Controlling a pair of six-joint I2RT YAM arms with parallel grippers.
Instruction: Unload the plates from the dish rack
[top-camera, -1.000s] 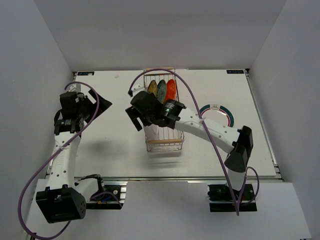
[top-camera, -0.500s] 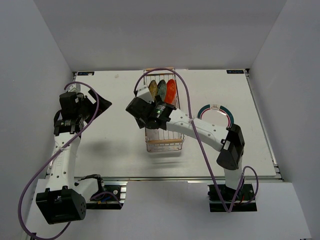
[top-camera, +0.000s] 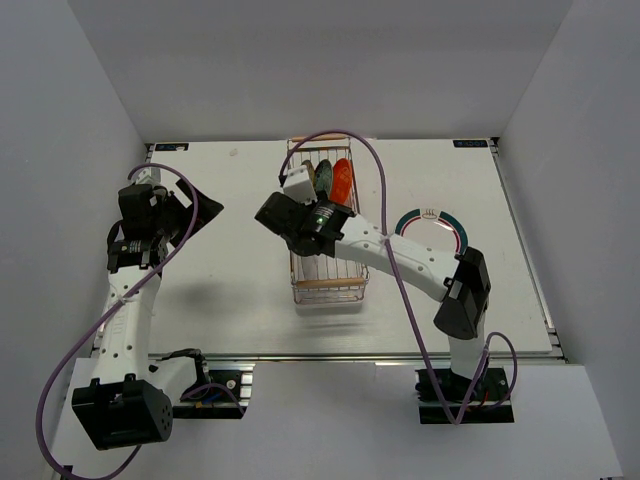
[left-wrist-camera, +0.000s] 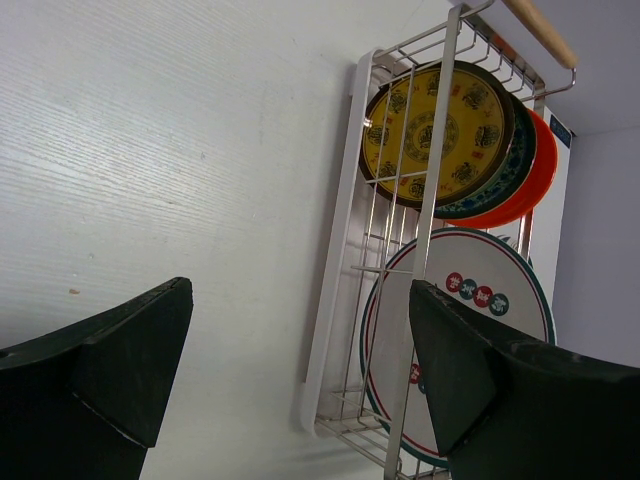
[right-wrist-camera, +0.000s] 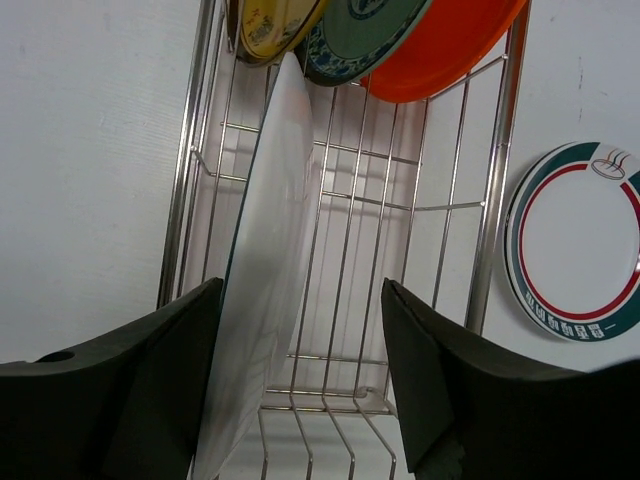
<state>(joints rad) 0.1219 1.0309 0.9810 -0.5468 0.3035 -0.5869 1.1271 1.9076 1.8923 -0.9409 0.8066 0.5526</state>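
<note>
The dish rack (top-camera: 327, 262) stands mid-table. At its far end stand the yellow-olive plate (right-wrist-camera: 268, 20), the grey-blue plate (right-wrist-camera: 368, 25) and the orange plate (right-wrist-camera: 452, 50). A large white plate (right-wrist-camera: 262, 300) stands on edge in the rack; the left wrist view shows its teal rim and red and dark marks (left-wrist-camera: 470, 330). My right gripper (right-wrist-camera: 302, 290) is open above the rack, and the white plate's edge lies between its fingers, close to the left finger (right-wrist-camera: 130, 390). My left gripper (left-wrist-camera: 300, 290) is open and empty, left of the rack.
A teal-and-red-rimmed white plate (top-camera: 432, 228) lies flat on the table right of the rack, also in the right wrist view (right-wrist-camera: 575, 245). The rack has a wooden handle (left-wrist-camera: 540, 30) at each end. My right arm (top-camera: 400, 255) crosses above the rack.
My right gripper moved to the right and now sits over the standing white plate. The right elbow swung left. The left arm has not moved.
</note>
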